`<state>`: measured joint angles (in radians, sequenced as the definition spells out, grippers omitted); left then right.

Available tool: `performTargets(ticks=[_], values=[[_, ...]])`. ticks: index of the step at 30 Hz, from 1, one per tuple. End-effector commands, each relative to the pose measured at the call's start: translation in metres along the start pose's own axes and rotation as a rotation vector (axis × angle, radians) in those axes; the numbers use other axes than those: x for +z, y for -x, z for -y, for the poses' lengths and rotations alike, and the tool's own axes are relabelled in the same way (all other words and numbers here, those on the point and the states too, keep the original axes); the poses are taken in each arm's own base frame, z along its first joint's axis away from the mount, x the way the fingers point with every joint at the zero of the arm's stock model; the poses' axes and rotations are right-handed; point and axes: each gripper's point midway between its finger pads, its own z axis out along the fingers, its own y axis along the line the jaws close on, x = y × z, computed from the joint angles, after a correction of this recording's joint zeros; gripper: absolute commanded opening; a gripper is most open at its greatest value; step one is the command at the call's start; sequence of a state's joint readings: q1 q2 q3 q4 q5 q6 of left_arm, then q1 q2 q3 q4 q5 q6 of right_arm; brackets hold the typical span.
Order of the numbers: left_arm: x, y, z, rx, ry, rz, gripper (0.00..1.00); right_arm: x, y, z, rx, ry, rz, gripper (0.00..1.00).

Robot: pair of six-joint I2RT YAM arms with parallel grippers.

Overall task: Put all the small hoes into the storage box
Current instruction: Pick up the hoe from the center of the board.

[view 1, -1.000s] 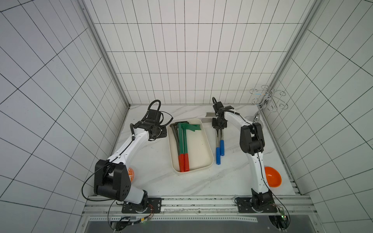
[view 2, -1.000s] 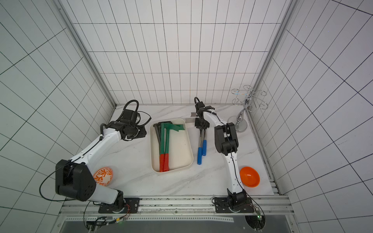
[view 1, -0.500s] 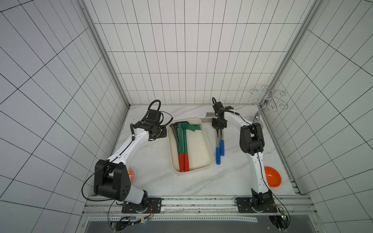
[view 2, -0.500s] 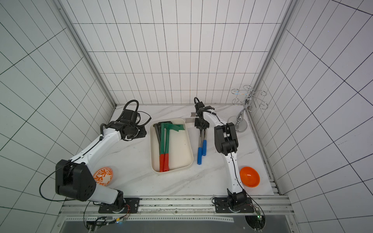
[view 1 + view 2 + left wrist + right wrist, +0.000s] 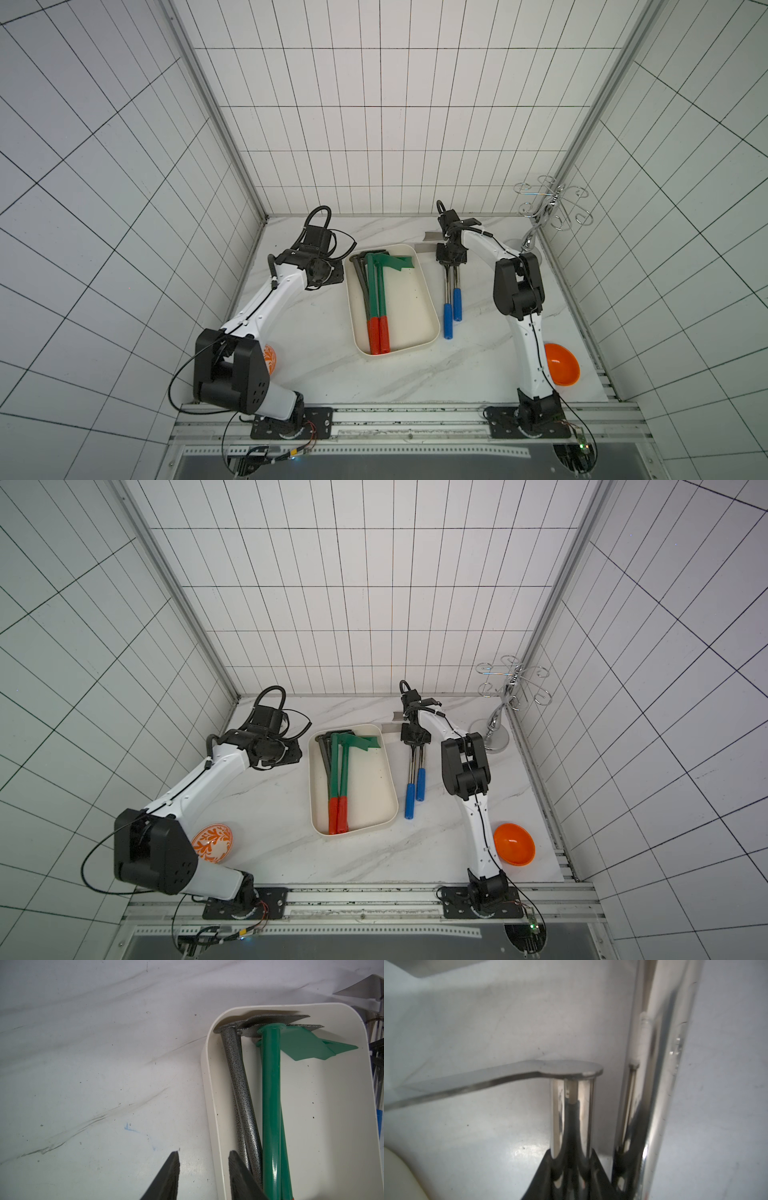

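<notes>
The storage box [image 5: 432,316] [image 5: 388,787] [image 5: 209,1088] is a cream tray at mid-table holding green and grey-speckled hoes. Right of it, two chrome hoes with blue handles lie side by side on the table. My right gripper [image 5: 451,262] [image 5: 413,739] [image 5: 572,1159] is shut on the shaft of the small hoe [image 5: 448,328] [image 5: 410,800] [image 5: 572,1105] nearer the box, just behind its flat blade. The other chrome hoe [image 5: 457,305] [image 5: 660,1064] lies beside it. My left gripper [image 5: 332,276] [image 5: 291,752] [image 5: 203,1159] is open, its fingers either side of the box's far left rim, holding nothing.
An orange bowl [image 5: 561,363] [image 5: 514,843] sits at the front right beside the right arm. An orange-and-white patterned bowl [image 5: 212,841] is at the front left by the left arm's base. A chrome wire rack [image 5: 548,203] [image 5: 494,737] stands in the back right corner.
The right jaws have drawn tighter on the chrome shaft. Both arms and the hoes stay where they were.
</notes>
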<state>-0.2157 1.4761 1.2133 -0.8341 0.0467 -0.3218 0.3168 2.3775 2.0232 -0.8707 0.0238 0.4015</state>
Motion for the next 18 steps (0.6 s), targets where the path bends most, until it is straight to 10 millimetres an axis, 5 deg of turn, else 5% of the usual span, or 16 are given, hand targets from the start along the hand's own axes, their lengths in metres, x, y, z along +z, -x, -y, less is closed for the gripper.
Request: performTargets(ticks=[1, 18], values=[[-0.01, 0.007, 0.003, -0.005, -0.016, 0.031, 0.42, -0.042, 0.029, -0.012, -0.007, 0.033, 0.105, 0.19], [-0.022, 0.003, -0.001, -0.004, -0.005, 0.046, 0.42, -0.118, 0.037, -0.019, -0.016, 0.124, 0.202, 0.0]])
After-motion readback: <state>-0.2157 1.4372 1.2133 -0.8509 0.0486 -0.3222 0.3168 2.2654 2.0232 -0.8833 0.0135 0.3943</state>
